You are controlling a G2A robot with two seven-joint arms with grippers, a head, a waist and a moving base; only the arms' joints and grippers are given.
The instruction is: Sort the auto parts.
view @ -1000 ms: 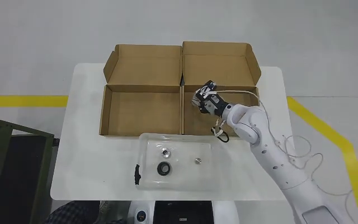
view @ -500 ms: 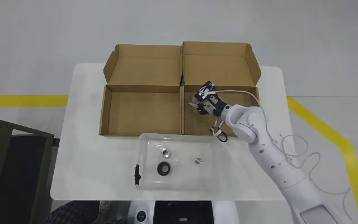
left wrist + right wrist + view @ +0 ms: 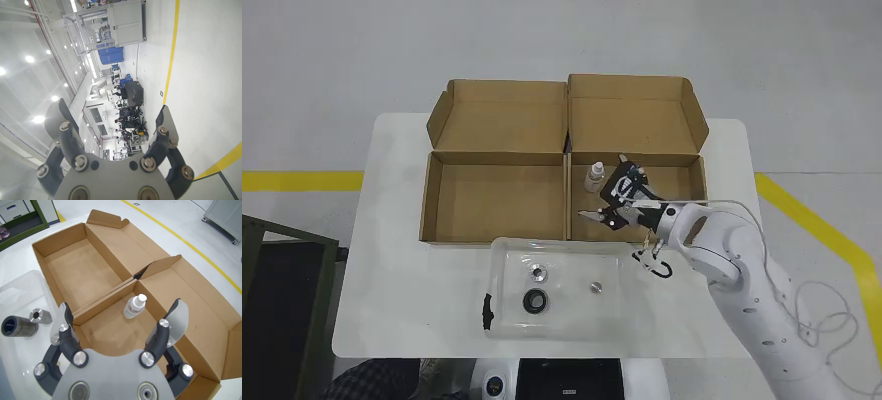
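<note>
A white table (image 3: 392,250) holds everything. The clear tray (image 3: 562,305) sits at its near edge, and every place here is told from that tray.

Two brown boxes stand just behind the tray, side by side and touching. The empty box (image 3: 497,203) is behind the tray's one half. The other box (image 3: 672,172) is behind the other half.

The right gripper (image 3: 122,305) hangs over this second box, just past the tray's far edge. Its two jaws are spread wide apart. They hold nothing and touch nothing. The left gripper (image 3: 113,105) points out into the room, away from the tray. Its jaws are spread wide too, with nothing in them.

The parts left to sort are inside the tray. The dark round tube (image 3: 18,326) and the silver tube (image 3: 38,316) stand close together. Both seem to stand on end, with the hole facing up. A small silver piece (image 3: 594,287) lies a little apart from them, nearer the right gripper. A black bit (image 3: 486,312) sits at the tray's far side edge.

A little white bottle (image 3: 134,308) stands upright in the second box, at the end far from the tray. It is just in front of the open jaws, not touching them.

I think the right arm is the nearer one. It would need to swing back toward the tray and come down over a tube from above.
</note>
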